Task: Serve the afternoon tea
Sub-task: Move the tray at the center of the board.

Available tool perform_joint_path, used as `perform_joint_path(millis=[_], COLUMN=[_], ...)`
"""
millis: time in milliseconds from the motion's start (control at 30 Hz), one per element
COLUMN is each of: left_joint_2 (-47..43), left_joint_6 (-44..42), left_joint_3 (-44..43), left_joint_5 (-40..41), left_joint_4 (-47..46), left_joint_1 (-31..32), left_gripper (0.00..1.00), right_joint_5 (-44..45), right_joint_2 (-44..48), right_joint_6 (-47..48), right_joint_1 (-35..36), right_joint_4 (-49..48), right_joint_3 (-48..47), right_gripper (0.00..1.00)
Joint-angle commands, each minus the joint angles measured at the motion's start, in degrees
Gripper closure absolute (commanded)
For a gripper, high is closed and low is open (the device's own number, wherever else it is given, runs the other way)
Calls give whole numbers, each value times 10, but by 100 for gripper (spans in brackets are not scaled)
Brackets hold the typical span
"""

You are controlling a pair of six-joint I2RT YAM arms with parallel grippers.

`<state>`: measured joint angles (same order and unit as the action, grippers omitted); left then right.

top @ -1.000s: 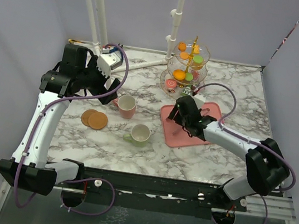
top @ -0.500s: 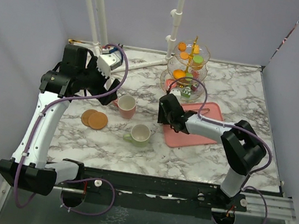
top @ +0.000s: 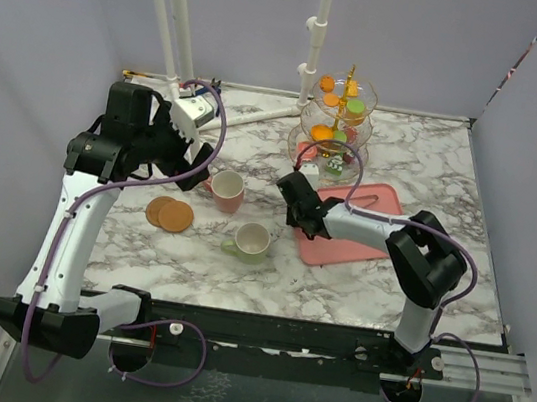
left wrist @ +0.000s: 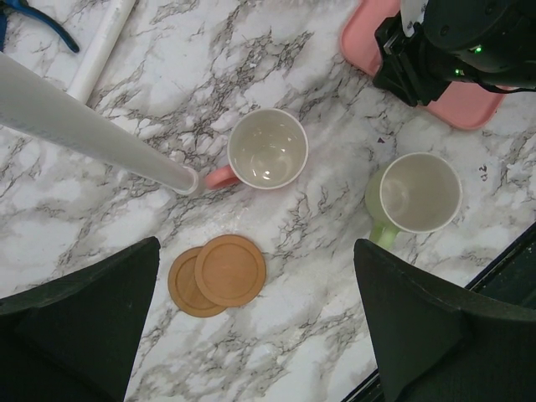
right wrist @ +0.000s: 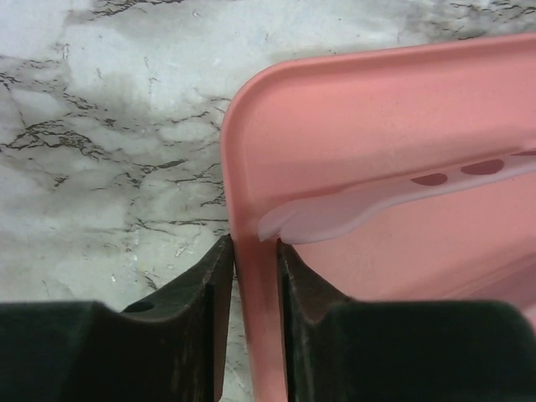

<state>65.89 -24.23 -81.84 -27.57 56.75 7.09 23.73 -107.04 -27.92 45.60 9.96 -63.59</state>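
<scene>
Service barely begun: mugs not yet on coasters.
Right jaws clenched on the pink tray (right wrist: 377, 126) rim; left jaws released wide, above the mugs. One pink mug (left wrist: 268, 149) and one green mug (left wrist: 419, 191), both empty, beside two overlapping coasters (left wrist: 230, 268); one three-tier stand (top: 339, 121) of cakes at the back of the counter (top: 427, 154).

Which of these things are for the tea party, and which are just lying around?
For the tea: glass tiered stand, macarons, pink mug, green mug, two brown coasters, pink tray, whose rim the right tool pinches.
Not part of the tea: white pipe.
</scene>
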Motion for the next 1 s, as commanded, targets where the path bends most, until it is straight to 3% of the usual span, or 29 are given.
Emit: perform_joint_path(millis=[0, 167, 400, 633, 733, 833, 967], left_joint_2=[-15, -20, -25, -33, -36, -43, -47], left_joint_6=[11, 12, 5, -6, -13, -28, -53], left_joint_3=[-9, -10, 4, 26, 38, 57, 83], left_joint_5=[6, 10, 8, 7, 7, 13, 22], left_joint_4=[7, 10, 19, 21, 22, 22, 26], left_joint_1=[-3, -3, -2, -2, -2, -2, -2], left_gripper=[1, 1, 1, 1, 1, 1, 1], right_joint_5=[77, 107, 53, 60, 30, 9, 10], right_joint_2=[4, 28, 91, 134, 164, 210, 256], right_joint_6=[-21, -48, -43, -5, -3, 3, 13], right_joint_1=[3, -24, -135, -153, -152, -131, -72], right_joint_4=[70, 89, 61, 69, 86, 89, 92], right_joint_3=[8, 33, 105, 97, 81, 77, 69], right_gripper=[76, 86, 86, 82, 71, 51, 38])
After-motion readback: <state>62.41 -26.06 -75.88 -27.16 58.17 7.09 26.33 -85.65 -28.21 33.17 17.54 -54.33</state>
